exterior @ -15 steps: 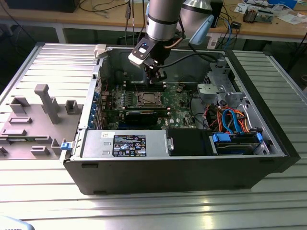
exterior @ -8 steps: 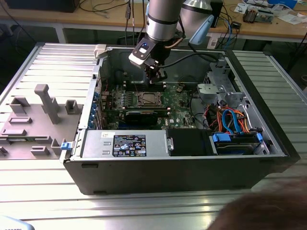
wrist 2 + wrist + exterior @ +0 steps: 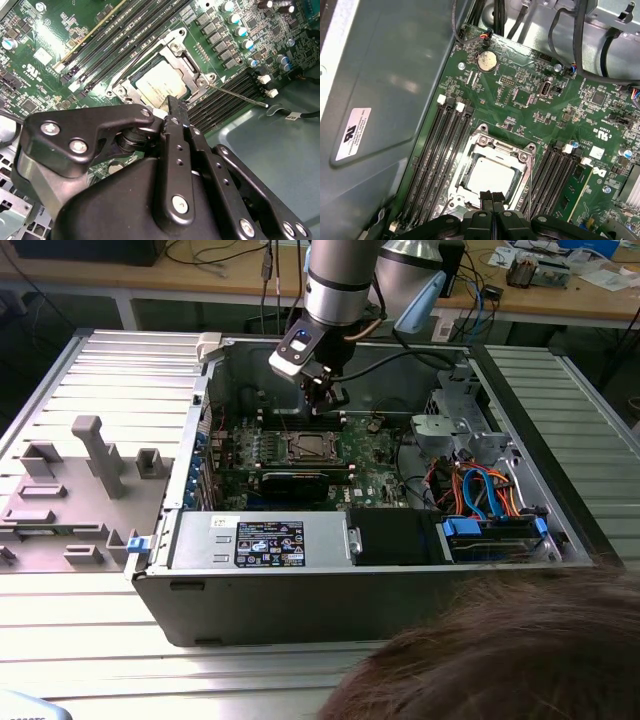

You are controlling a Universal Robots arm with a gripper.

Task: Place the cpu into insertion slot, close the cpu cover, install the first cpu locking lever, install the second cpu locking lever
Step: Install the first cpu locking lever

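Black gripper [image 3: 492, 197], fingers together and empty, sits at the edge of the thin silvery metal cpu cover [image 3: 502, 149]. The cover lies over the silvery-grey square cpu [image 3: 492, 175], which is seated in the pale-rimmed insertion slot [image 3: 122, 90], centre of the exterior view. A thin metal lever rod [image 3: 240, 95] juts out beside it.

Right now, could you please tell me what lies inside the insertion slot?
The cpu lies inside the insertion slot, its silvery top showing through the cut-out of the cpu cover. The frame hides its edges and the gripper hides one side; anything beneath is covered.
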